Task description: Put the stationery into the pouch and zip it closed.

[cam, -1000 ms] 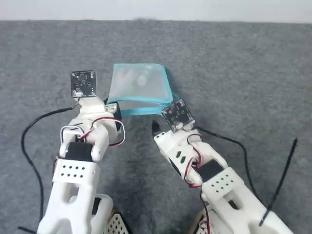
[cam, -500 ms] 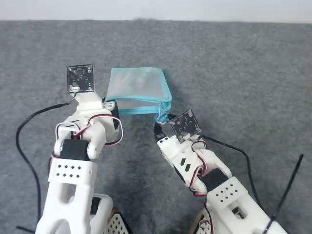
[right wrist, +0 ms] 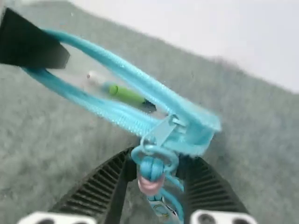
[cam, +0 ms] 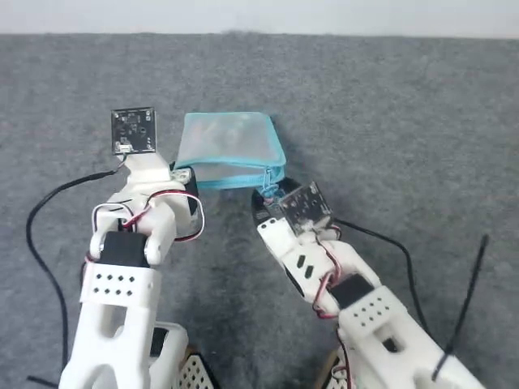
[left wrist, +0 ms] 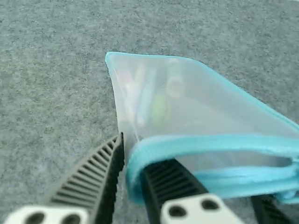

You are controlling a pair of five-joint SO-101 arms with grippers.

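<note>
The translucent pouch [cam: 231, 146] with teal trim is held up by its mouth edge over the grey mat, and its mouth gapes toward the arms. Pens show through it, one of them green [right wrist: 126, 94] [left wrist: 159, 107]. My left gripper [cam: 186, 180] [left wrist: 133, 154] is shut on the pouch's [left wrist: 196, 102] near left corner at the zipper edge. My right gripper [cam: 263, 201] [right wrist: 152, 172] sits at the pouch's right end. It is open, and its fingers [right wrist: 105, 182] straddle the teal zipper pull [right wrist: 152, 161], which hangs between them.
Grey mat [cam: 405, 121] spreads to every side of the pouch, with a pale wall strip at the far edge. Black cables [cam: 40, 235] [cam: 466, 300] trail beside both arms near the front.
The left arm shifted the pouch slightly left. The right gripper drew back from the pouch's end, then came forward again so that the zipper pull sits between its fingers.
</note>
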